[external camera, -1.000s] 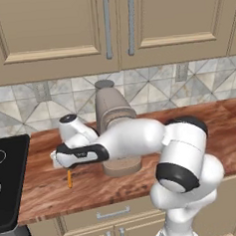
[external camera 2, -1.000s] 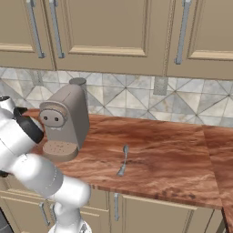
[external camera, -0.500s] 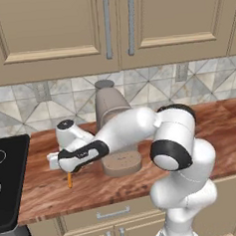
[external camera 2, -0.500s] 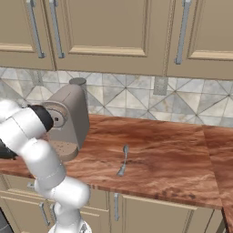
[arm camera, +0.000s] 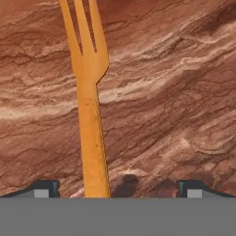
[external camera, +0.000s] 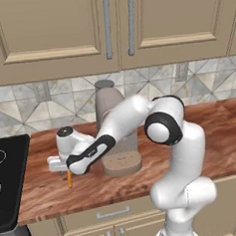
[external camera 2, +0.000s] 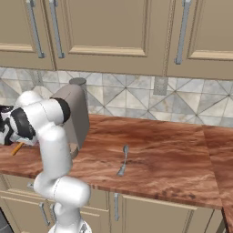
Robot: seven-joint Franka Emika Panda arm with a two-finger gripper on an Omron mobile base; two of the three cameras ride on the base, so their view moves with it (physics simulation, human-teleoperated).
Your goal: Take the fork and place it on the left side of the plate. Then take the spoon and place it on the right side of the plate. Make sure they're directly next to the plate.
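The orange fork (arm camera: 90,115) lies flat on the brown wooden counter, tines pointing away from the hand. My gripper (arm camera: 119,190) hangs open low over its handle, which runs between the two fingertips (arm camera: 44,188), nearer the left one. In the left base view the gripper (external camera: 63,168) sits at the left of the counter, just above the fork (external camera: 69,180). From the right base view, the fork (external camera 2: 17,149) pokes out at the far left. The grey spoon (external camera 2: 123,161) rests alone mid-counter. The plate is out of view.
A tall beige coffee machine (external camera: 116,135) stands on the counter right behind the arm's forearm. A black stove top (external camera: 7,182) borders the counter on the left. Tiled wall and cabinets rise at the back.
The arm's elbow has swung up and over toward the coffee machine while the hand stays over the fork. Fork and spoon lie where they were.
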